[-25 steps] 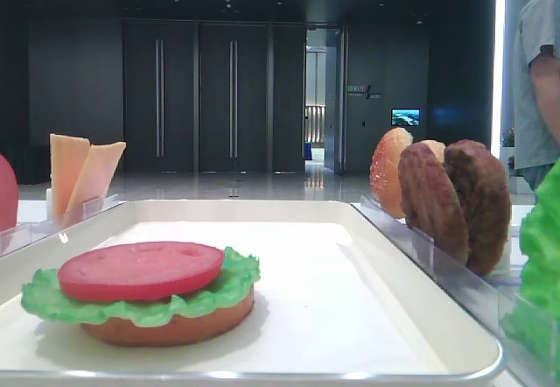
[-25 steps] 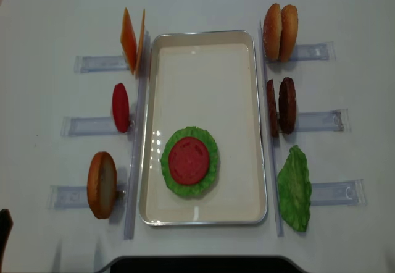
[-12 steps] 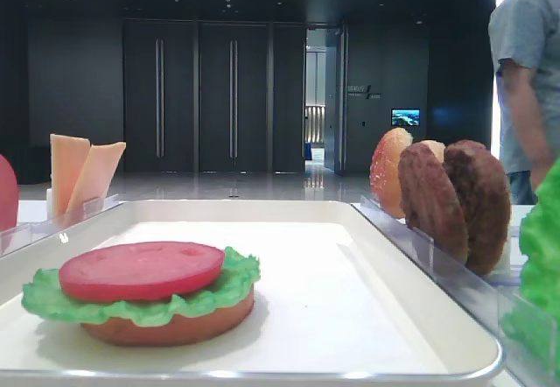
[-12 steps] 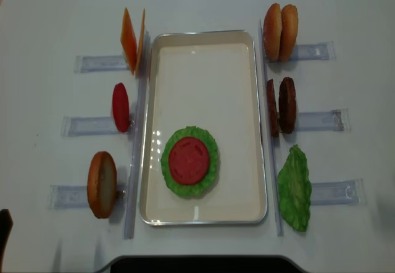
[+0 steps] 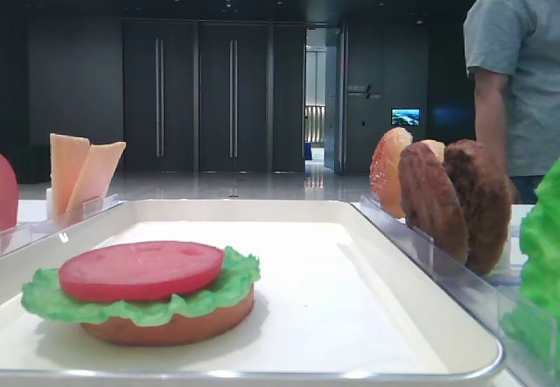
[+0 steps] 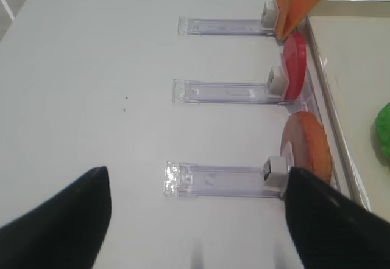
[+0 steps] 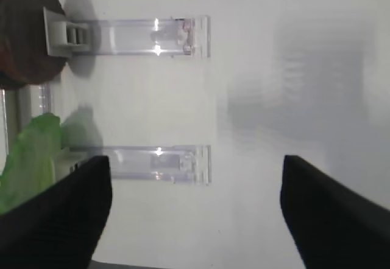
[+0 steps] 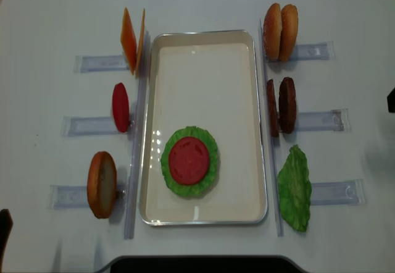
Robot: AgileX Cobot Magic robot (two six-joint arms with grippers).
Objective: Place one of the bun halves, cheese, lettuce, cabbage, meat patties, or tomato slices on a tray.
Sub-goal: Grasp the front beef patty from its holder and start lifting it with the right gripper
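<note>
The white tray (image 8: 203, 81) holds a stack of flat bun base (image 5: 175, 327), lettuce (image 8: 170, 177) and tomato slice (image 8: 188, 160). Two meat patties (image 8: 282, 105) and two bun halves (image 8: 281, 32) stand in holders to its right, above a lettuce leaf (image 8: 295, 188). Cheese (image 8: 133, 40), a tomato slice (image 8: 120, 107) and a bun half (image 8: 102, 184) stand to its left. Cabbage is out of view. My right gripper (image 7: 195, 220) hangs open and empty over the table right of the lettuce leaf (image 7: 27, 159). My left gripper (image 6: 195, 220) is open and empty left of the bun half (image 6: 308, 147).
Clear plastic holders (image 8: 336, 193) lie on the white table along both sides of the tray. A dark sliver of the right arm (image 8: 391, 100) shows at the right edge. A person in a grey shirt (image 5: 516, 72) stands behind the table at the right.
The person in the background has stepped left into view. A dark piece of the right arm has appeared at the right edge of the overhead view. The food has not moved.
</note>
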